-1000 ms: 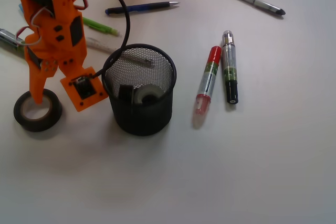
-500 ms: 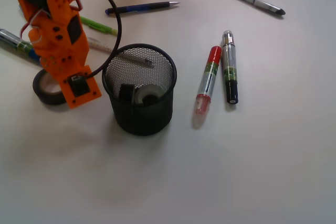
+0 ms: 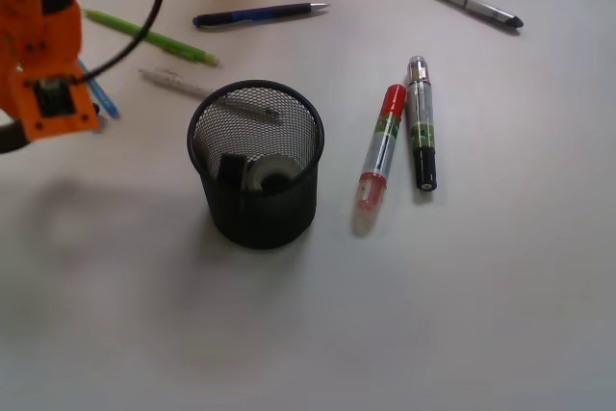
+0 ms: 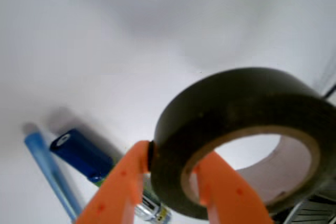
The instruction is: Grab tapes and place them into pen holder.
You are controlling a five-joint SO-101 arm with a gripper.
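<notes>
The orange pincer (image 4: 168, 182) is pinched on the wall of the big dark tape roll (image 4: 241, 140), lifted off the worktop (image 3: 433, 315) at the far left, and next it should swing right over the black mesh pen holder (image 3: 255, 166), where two tapes (image 3: 265, 175) already sit.

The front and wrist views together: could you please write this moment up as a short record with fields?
gripper: shut on the large dark tape roll, one finger through its core, lifted off the table
pen holder: upright, two smaller tape rolls inside
tapes left on table: none visible
pens and markers: scattered around the holder, red marker to its right
</notes>
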